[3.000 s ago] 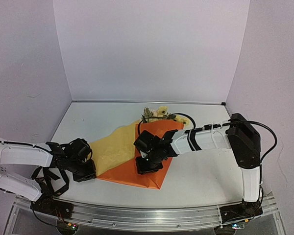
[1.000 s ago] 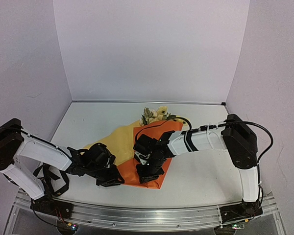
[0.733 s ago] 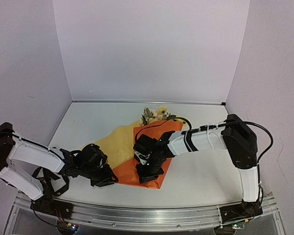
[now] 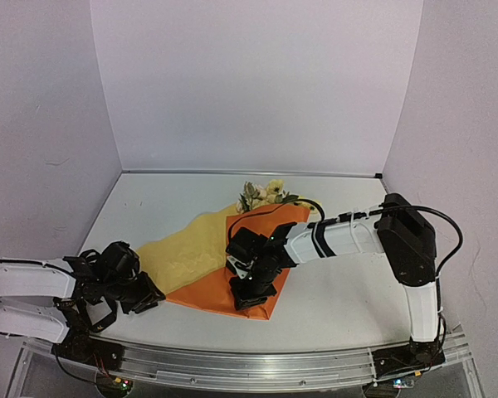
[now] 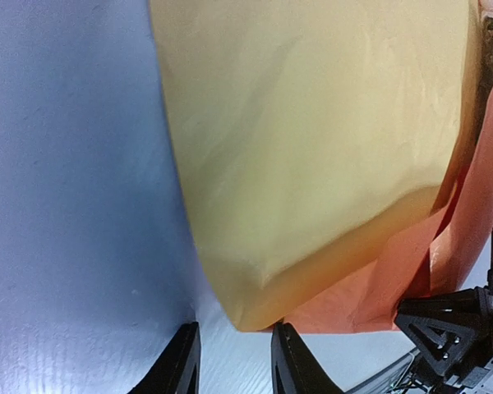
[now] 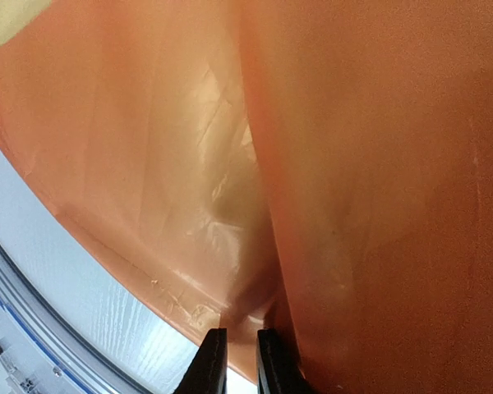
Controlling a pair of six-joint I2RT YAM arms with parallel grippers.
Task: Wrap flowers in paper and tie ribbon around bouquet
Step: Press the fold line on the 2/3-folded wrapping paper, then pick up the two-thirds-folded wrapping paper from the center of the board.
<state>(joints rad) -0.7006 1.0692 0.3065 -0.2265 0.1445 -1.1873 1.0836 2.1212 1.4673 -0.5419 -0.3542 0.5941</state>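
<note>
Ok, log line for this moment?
left fingers: open, empty, just short of paper corner | right fingers: pinching orange fold | flowers: showing at far end

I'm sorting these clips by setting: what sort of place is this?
Probably a robotics lab booth: plain lilac walls box in a white tabletop, and two white robot arms are mounted on a metal rail at its near edge.

Orange paper folded over pale yellow flowers; yellow backing sheet spread beside

A white table is enclosed by plain lavender walls at 9, 12 and 3 o'clock, evenly lit.
</note>
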